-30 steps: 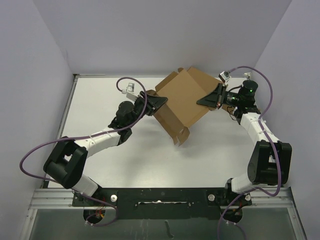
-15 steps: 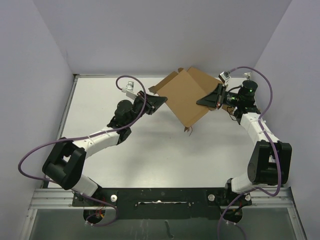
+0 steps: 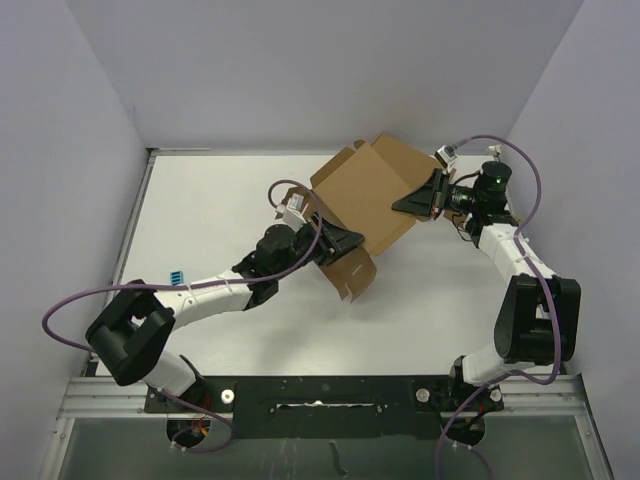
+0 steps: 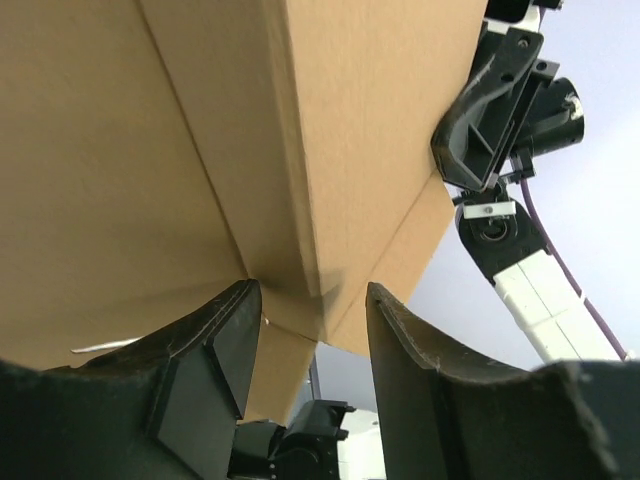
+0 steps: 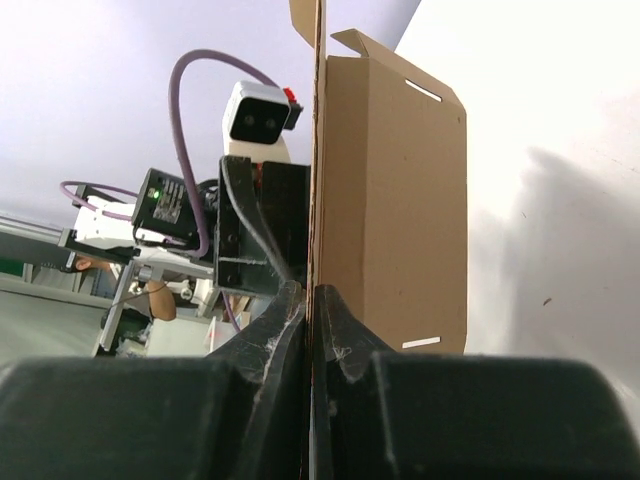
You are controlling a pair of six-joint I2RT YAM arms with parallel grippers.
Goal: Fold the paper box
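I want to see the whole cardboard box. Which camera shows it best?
The top external view: nearly the whole paper box shows there, flaps and all. The left wrist view has only close-up brown panels; the right wrist view has one edge and a slotted flap.

We are looking at two matching arms. The left arm (image 3: 205,288) and the right arm (image 3: 515,255) are each wearing white shells over the long links and bulky black housings at the joints. One purple cable (image 3: 80,294) is running along the left arm and another purple cable (image 3: 541,190) along the right. White camera modules (image 3: 293,208) are riding on the wrists. The left gripper (image 4: 308,290) and right gripper (image 5: 312,292) are showing matte black moulded jaws. A green light (image 3: 495,176) is glowing on the right wrist's black housing. Both bases are sitting on a black bar (image 3: 300,390) with silver screws (image 3: 227,396).
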